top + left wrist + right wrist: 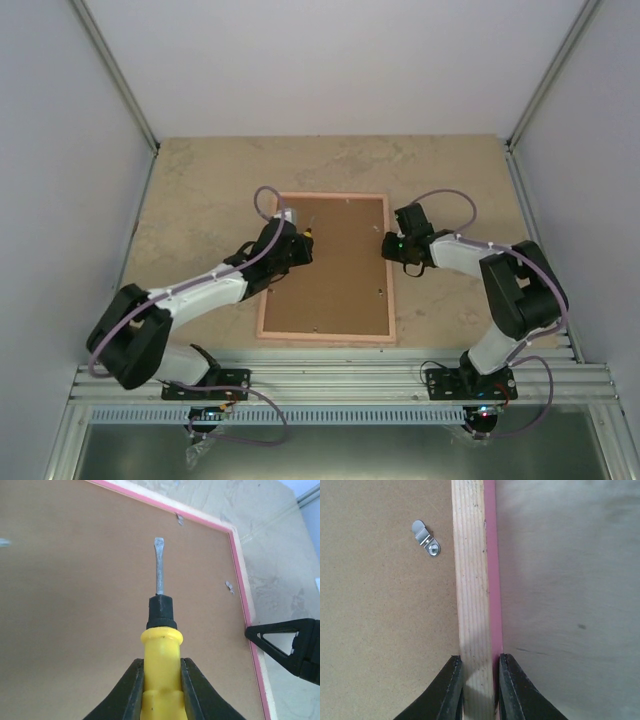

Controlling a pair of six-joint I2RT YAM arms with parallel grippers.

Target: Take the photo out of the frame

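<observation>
The pink frame (325, 338) lies face down on the table, its brown fibreboard back (335, 275) up. The photo is hidden under the back. My left gripper (303, 243) is shut on a yellow-handled flat screwdriver (161, 650), its metal blade (159, 565) over the back, pointing toward the frame's far rail. My right gripper (392, 245) is shut on the frame's right rail (471, 580), one finger on the inner wood side, one on the pink outer edge. A small metal retaining tab (426, 538) sits on the back near that rail. Two more tabs (229, 586) show in the left wrist view.
The tan table (200, 190) is walled by grey panels left, right and behind. An aluminium rail base (340, 385) with both arm mounts runs along the near edge. My right gripper's black finger (287, 645) shows at the frame rail in the left wrist view.
</observation>
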